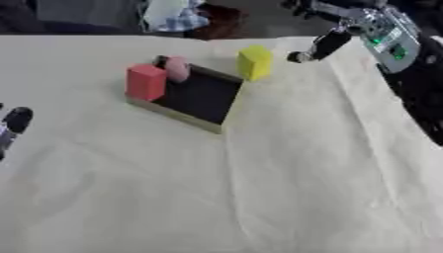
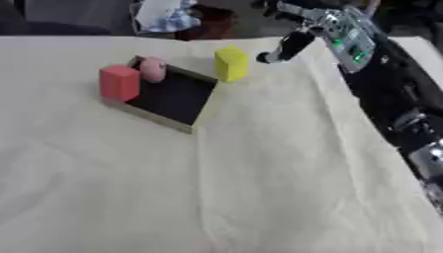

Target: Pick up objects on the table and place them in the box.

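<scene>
Yellow block [image 1: 254,62] stands upright on the cloth [image 1: 286,163], just outside the box's [image 1: 200,99] far right corner; a red block [image 1: 145,82] and a pink thing [image 1: 176,68] sit at the box's left end. Your right hand [image 1: 325,45] hovers just right of the yellow block, empty, a finger stretched towards it. Reach leftward to it. Left hand [image 1: 13,126] idles at the left edge; its fingers I cannot tell.
</scene>
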